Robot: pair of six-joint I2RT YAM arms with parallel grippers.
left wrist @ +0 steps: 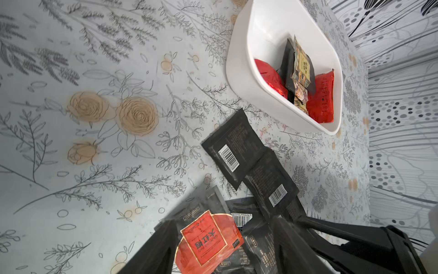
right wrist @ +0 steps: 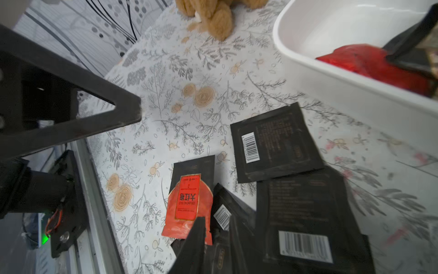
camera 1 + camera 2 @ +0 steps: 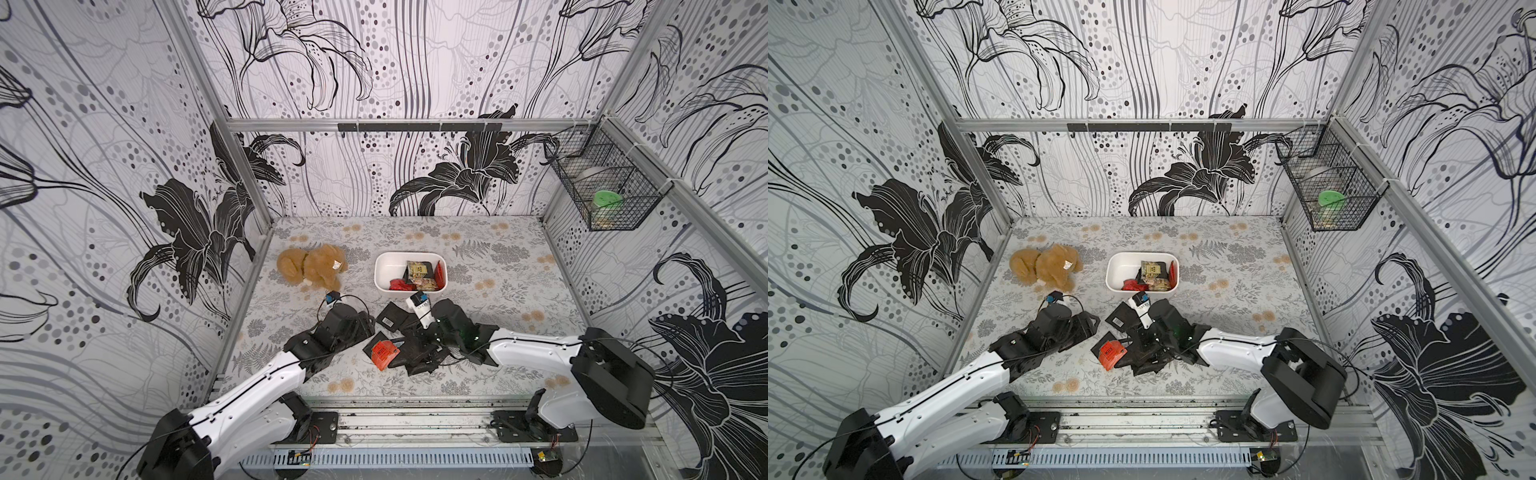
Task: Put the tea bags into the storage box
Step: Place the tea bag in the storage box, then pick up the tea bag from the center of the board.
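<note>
1. We count several tea bags [image 3: 419,276] in the box [image 3: 381,274]: a start, nothing more.
2. The bigger pile [image 3: 415,353] lies on the desk [image 3: 498,291], near the box.
3. Left gripper [image 1: 224,227] gapes wide over it.
4. Right gripper [image 2: 218,223] is narrow, seemingly nipping a black tea bag [image 2: 219,257], though the view blurs there.

Tea bags [image 3: 390,318] before storage box [image 3: 380,274]

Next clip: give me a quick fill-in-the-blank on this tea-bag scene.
1. Most flat square tea sachets piled on the floral table are ___ with white barcodes.
2. In the white rectangular plastic storage box, ___ red foil sachets show.
3. The jar in the black wire basket has a ___ lid.
Missing: black; two; green.
</note>
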